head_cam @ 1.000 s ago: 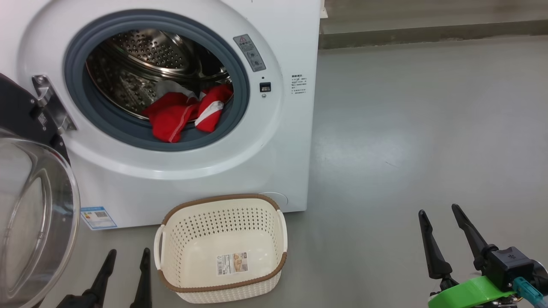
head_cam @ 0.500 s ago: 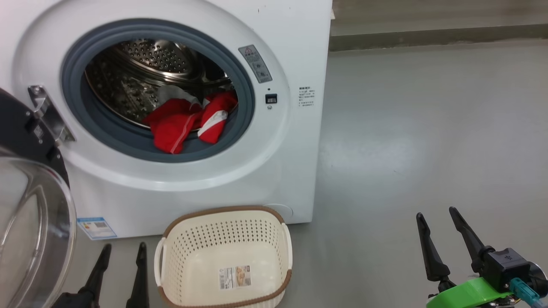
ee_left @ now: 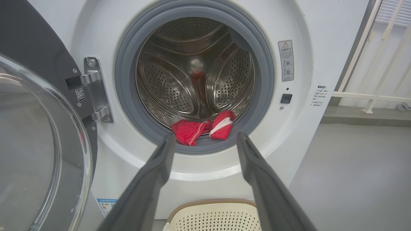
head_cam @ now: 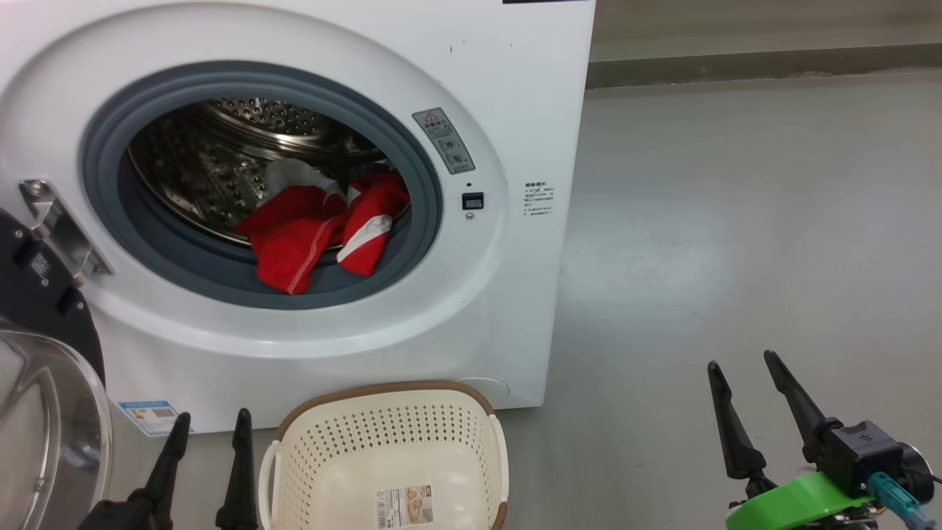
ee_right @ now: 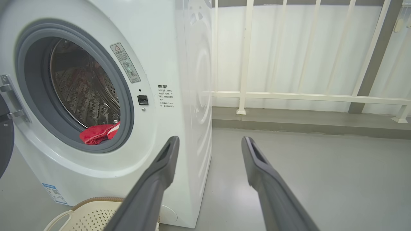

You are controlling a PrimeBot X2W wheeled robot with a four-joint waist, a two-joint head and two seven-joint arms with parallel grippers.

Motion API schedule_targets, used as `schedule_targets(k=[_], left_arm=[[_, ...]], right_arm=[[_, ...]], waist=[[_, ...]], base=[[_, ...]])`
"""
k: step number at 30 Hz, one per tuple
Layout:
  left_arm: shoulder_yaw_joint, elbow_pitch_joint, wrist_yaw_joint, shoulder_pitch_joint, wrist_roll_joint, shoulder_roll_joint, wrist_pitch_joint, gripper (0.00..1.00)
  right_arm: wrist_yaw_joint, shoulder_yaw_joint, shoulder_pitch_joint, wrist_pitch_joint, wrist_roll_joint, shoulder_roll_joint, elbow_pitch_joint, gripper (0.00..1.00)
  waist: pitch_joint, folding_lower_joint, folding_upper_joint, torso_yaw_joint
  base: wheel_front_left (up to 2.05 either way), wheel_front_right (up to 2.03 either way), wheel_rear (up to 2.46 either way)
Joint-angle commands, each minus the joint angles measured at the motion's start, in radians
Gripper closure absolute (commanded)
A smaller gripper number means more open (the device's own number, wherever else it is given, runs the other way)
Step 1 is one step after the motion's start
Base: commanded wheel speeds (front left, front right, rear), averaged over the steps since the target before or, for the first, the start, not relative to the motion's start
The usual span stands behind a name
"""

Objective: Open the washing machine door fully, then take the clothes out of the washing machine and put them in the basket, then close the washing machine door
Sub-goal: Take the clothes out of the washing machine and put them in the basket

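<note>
Hanging swung out to the robot's left, the washing machine door (head_cam: 33,309) stands open: black rim up by the metal hinge (head_cam: 59,228), clear glass bowl bulging low at the head view's left edge. The mouth of the washing machine (head_cam: 515,110) is uncovered.

The clothes (head_cam: 316,228) lie in a red heap with white trim at the front bottom of the steel drum (head_cam: 213,162). They spill onto the grey rubber ring (head_cam: 423,184), nearer the right side of the opening.

The basket (head_cam: 383,442) sits on the floor (head_cam: 736,221) just before the machine's foot, below the opening. Its paper label (head_cam: 405,506) shows on the bottom.

Left gripper (head_cam: 212,419): fingers spread apart, empty, low between the basket's left handle and the door glass. In the left wrist view its fingers frame the clothes, tips well short of them.

Right gripper (head_cam: 741,361): fingers parted, holding nothing, over bare floor well to the right of machine and basket.

A white railing (ee_right: 289,96) stands behind, past the machine's side.
</note>
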Motion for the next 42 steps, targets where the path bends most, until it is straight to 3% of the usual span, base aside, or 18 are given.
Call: schedule_targets(k=[1, 22, 42], left_arm=[[0.036, -0.028, -0.002, -0.011, -0.013, 0.011, 0.0, 0.0], [0.041, -0.048, -0.003, -0.056, -0.082, -0.013, 0.006, 0.0], [0.036, 0.091, -0.003, -0.354, -0.098, -0.014, 0.006, 0.0]], right_arm=[[0.006, 0.031, -0.048, -0.006, -0.005, -0.01, -0.022, 0.0], [0.006, 0.056, -0.074, -0.006, -0.012, -0.01, -0.028, 0.0], [0.006, 0.084, -0.175, -0.006, -0.034, -0.01, -0.091, 0.0]], waist=[[0.003, 0.0, 0.0, -0.002], [0.069, 0.0, 0.0, 0.015], [0.276, 0.0, 0.0, 0.034]], base=[[0.0, 0.0, 0.0], [0.0, 0.0, 0.0], [0.0, 0.0, 0.0]])
